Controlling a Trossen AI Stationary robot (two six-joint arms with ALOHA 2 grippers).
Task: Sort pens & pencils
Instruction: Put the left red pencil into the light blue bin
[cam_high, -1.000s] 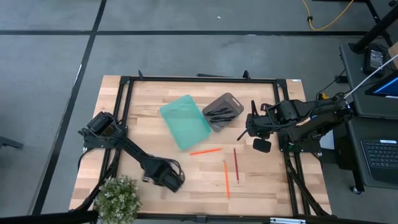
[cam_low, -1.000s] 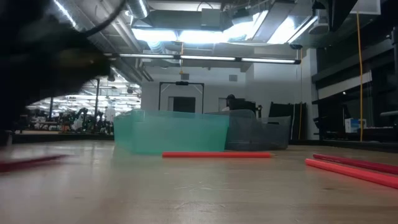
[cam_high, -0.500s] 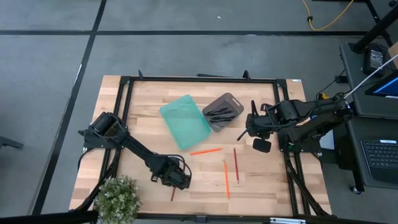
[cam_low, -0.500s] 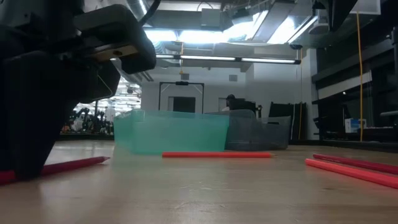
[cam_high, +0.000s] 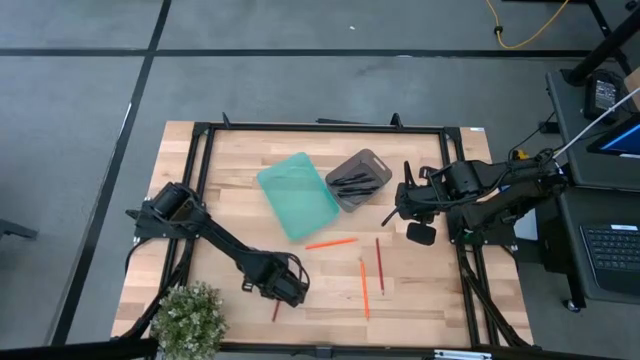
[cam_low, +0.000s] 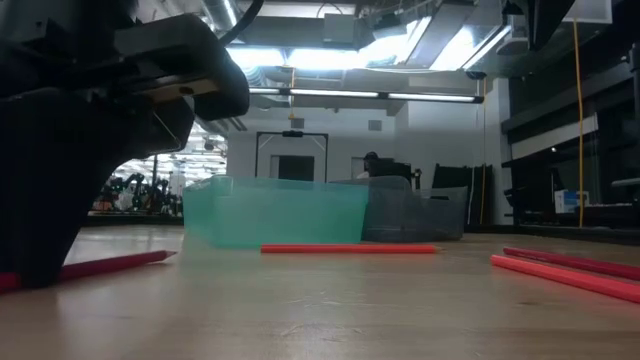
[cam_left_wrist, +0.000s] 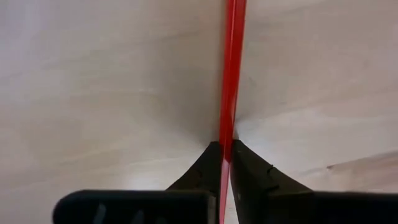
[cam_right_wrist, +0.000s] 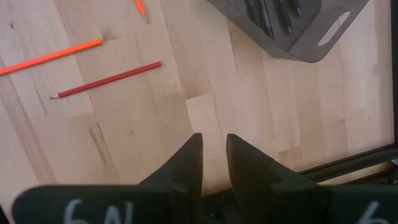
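Note:
A red pencil lies on the wooden table near its front edge, and my left gripper is shut on it; the high view shows that gripper with the pencil's near part sticking out. Three more pencils lie flat right of centre. Black pens lie in a grey bin beside a teal bin. My right gripper hangs open above the table's right side, holding nothing. My left gripper pinches the red pencil's shaft between its two fingertips. The fingers come from above, pointing down, one on each side of the pencil. The pencil lies along the tabletop. The gripper hides the pencil's far part in the high view.
A potted plant stands at the table's near left corner, close to my left arm. A black frame runs around the tabletop. Bare wood lies between the left gripper and the loose pencils.
My left gripper has shifted a little toward the table's right edge, and the red pencil's near part now shows beside it in the high view. The pencil stays on the table.

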